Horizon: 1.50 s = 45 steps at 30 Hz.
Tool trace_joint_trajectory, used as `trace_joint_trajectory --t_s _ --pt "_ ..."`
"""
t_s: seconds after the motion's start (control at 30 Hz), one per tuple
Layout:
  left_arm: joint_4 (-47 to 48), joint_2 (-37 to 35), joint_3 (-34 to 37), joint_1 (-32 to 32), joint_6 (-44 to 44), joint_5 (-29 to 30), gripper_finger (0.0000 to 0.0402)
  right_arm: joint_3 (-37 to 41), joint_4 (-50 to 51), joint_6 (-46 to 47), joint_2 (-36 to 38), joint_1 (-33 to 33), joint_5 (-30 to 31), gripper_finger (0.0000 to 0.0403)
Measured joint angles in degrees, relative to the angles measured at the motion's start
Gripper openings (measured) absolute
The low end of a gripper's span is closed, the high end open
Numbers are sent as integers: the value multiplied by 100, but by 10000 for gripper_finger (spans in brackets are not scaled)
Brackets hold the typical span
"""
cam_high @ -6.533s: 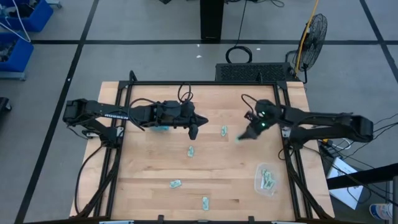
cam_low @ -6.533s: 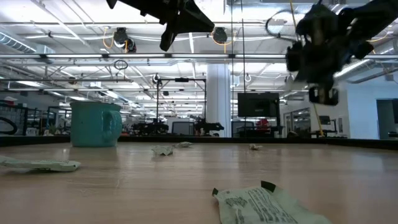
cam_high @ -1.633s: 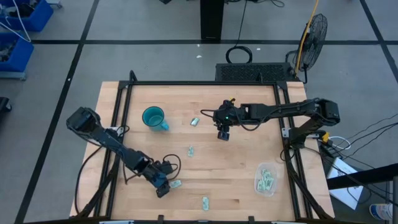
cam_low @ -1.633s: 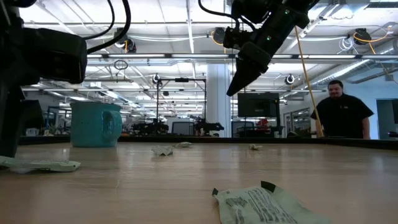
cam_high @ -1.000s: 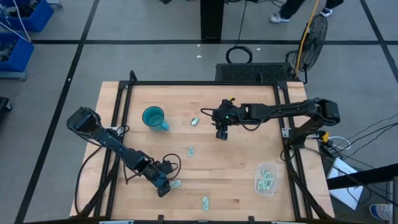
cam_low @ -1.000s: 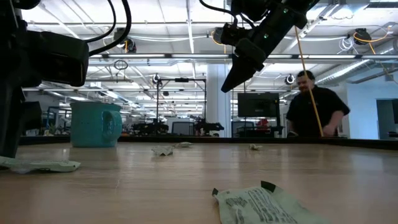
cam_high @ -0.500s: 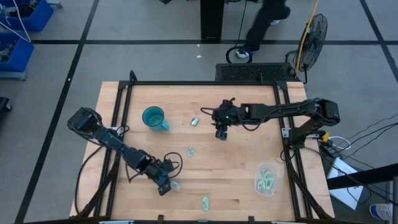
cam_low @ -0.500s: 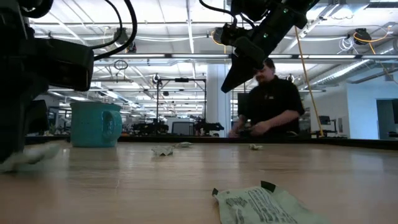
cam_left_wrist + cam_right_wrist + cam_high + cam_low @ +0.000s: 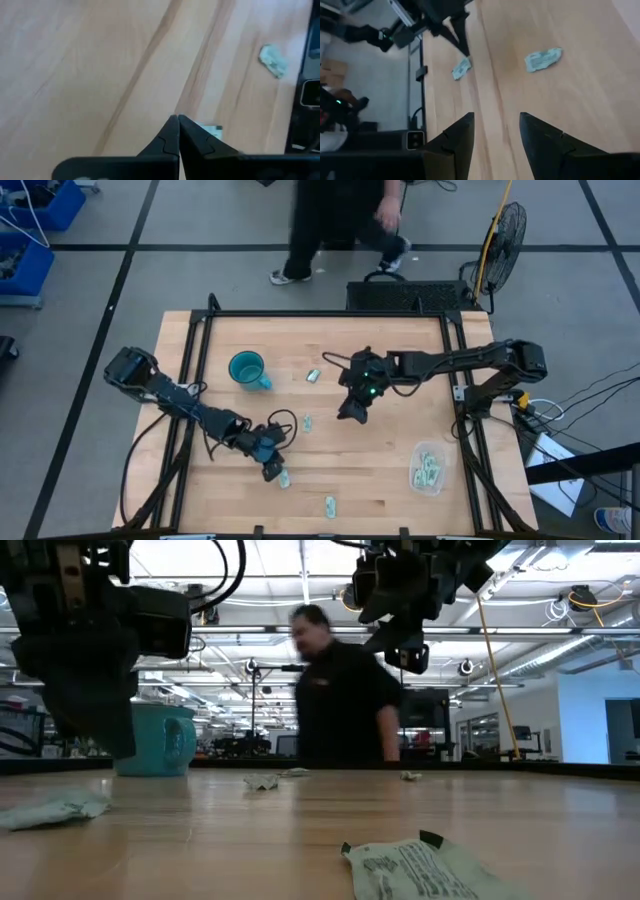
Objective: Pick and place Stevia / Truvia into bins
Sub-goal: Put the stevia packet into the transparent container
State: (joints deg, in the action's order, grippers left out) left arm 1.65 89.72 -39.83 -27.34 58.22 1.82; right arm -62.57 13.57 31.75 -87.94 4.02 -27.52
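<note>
Where my left arm reaches in from the left edge of the surface (image 9: 400, 340), it passes the teal mug (image 9: 246, 369), which stands upright near the far left corner. My left pincer (image 9: 271, 471) is low over the near-left part of the wood, clenched tight: its two fingers (image 9: 170, 132) meet tip to tip with nothing between them. One Stevia sachet (image 9: 284, 478) lies flat on the wood just beside those tips, not gripped; the level camera shows it resting on the surface (image 9: 56, 808) under my dark pincer.

Further right, a second sachet (image 9: 306, 422) lies near the middle. A third (image 9: 313, 375) lies farther back, right of the mug. A fourth (image 9: 329, 505) sits close to the near edge.

My right pincer (image 9: 349, 413) hangs above the middle of the surface, just right of the second sachet, released and holding nothing. Its fingers (image 9: 461, 136) stand well apart, with bare wood between them.

Near the right front corner is the clear tub (image 9: 415, 452), with several sachets already piled inside it.

Behind the surface, a person in dark clothes (image 9: 330, 220) is walking past
</note>
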Motion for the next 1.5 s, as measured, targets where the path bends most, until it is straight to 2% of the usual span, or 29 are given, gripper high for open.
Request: trace_joint_trajectory --t_s 0.17,0.3,0.37,0.53,0.73,0.87,0.97,1.23,1.5 --pt "-81 -24 4 81 -79 -444 22 0 -3 -106 0 -249 733 150" --pt "-138 -27 4 -34 -103 -885 60 0 -9 -89 0 -262 808 150" --pt "-40 -27 3 -118 -96 -845 86 0 -8 -90 0 -263 804 150" --pt "225 127 2 -205 -43 -237 143 0 -8 -90 0 -263 812 150" --pt "-517 519 -2 -232 226 -327 164 0 -12 -90 0 -263 815 151" --pt "-646 693 -16 -315 230 -226 153 0 -20 -90 0 -263 817 151" --pt "-402 720 -31 -323 230 -148 130 0 -40 -70 -2 -263 819 151" --pt "-393 717 -13 -290 70 -87 13 0 -245 -46 -2 -263 819 151" --pt "-456 540 -73 -115 -18 -20 4 0 -263 -74 -2 -366 807 151"
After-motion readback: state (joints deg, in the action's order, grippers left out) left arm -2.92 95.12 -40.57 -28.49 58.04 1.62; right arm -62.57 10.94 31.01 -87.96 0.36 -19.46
